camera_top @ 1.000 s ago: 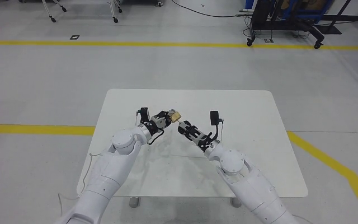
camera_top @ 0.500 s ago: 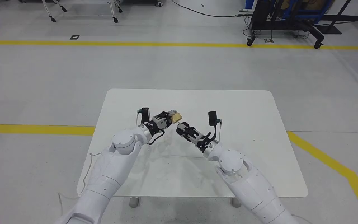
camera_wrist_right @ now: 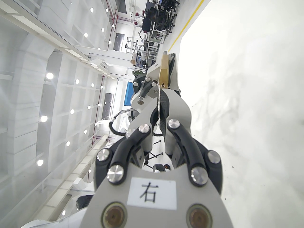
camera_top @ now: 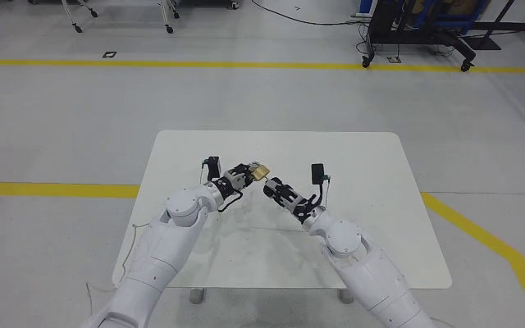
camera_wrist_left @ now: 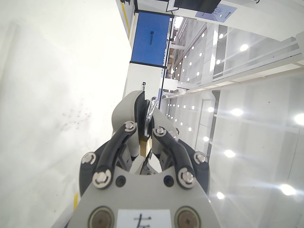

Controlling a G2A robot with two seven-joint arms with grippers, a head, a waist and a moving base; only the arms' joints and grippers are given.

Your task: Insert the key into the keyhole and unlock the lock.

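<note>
A small brass padlock (camera_top: 259, 171) is held above the middle of the white table (camera_top: 369, 164) by my left gripper (camera_top: 248, 174), which is shut on it. In the left wrist view the silver shackle (camera_wrist_left: 151, 109) lies between the pads, with the brass body (camera_wrist_left: 145, 147) showing in the gap behind them. My right gripper (camera_top: 271, 188) faces the lock from the right and is shut on a silver key (camera_wrist_right: 159, 103). The key's tip meets the bottom of the padlock (camera_wrist_right: 163, 74). How deep the key sits is hidden.
The table's far edge (camera_wrist_right: 180, 41) lies beyond the lock in the right wrist view. Yellow floor lines (camera_top: 82, 62) and wheeled black equipment (camera_top: 426, 33) stand well away from the table.
Both grippers and the lock have shifted slightly to the right. The right gripper first pushed a little toward the lock, then eased back. Both stay shut.
</note>
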